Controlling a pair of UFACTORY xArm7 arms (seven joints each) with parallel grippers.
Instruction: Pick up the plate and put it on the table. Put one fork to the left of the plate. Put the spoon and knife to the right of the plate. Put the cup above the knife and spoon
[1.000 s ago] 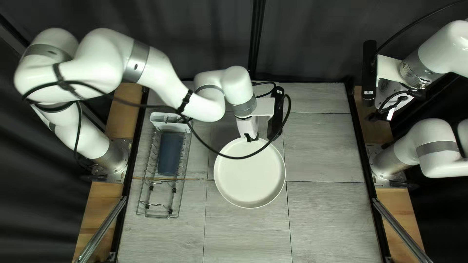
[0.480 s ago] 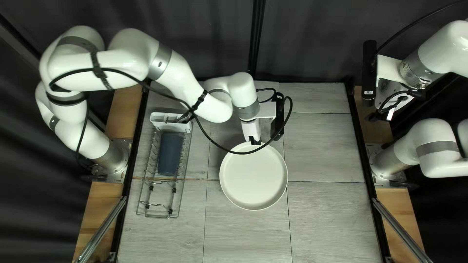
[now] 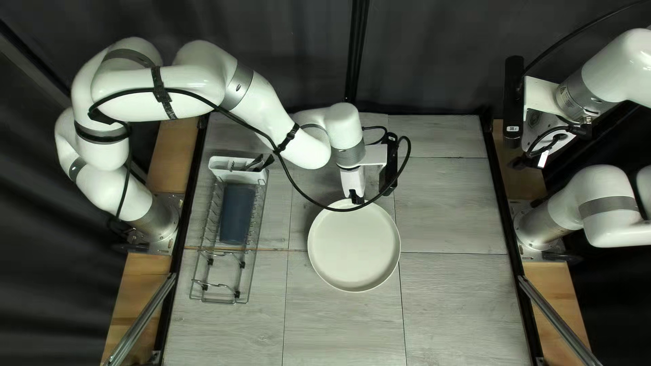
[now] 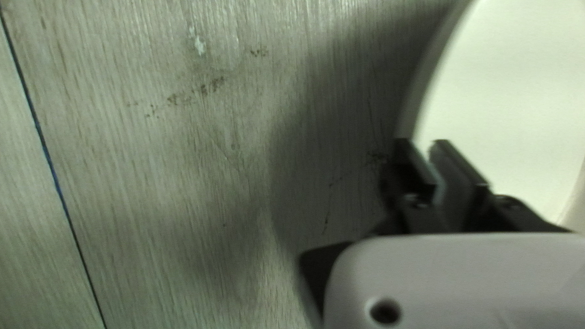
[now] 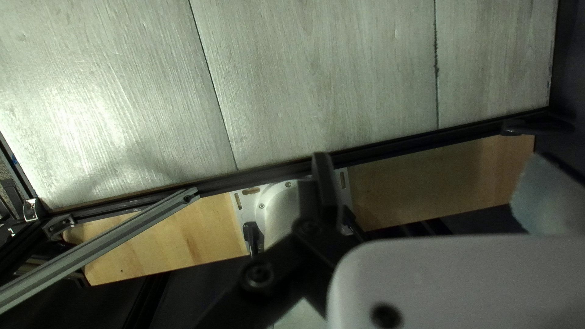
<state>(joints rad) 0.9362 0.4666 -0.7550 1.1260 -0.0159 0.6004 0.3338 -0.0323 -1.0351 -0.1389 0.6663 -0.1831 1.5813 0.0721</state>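
plate [image 3: 354,247] over worktop [image 3: 447,291], contact unclr | L pincer [image 4: 421,145] pinching rim [image 4: 412,113] at top-view 12 o'clock; R pincer [image 5: 320,167]: can't tell | prob. light, stiff, smooth; 6 o'clock side may dip | best hold: rim, firm

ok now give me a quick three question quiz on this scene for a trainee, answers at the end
1. True or false: the left gripper grips the round off-white plate by its rim.
2. In the top left view, the grey wire rack stands: a) left of the plate, b) right of the plate, c) on the plate.
3. Fill in: dark utensils stick out of the white holder at the rack's ____ (near/far) end.

Key: 1 true; 2 a; 3 far
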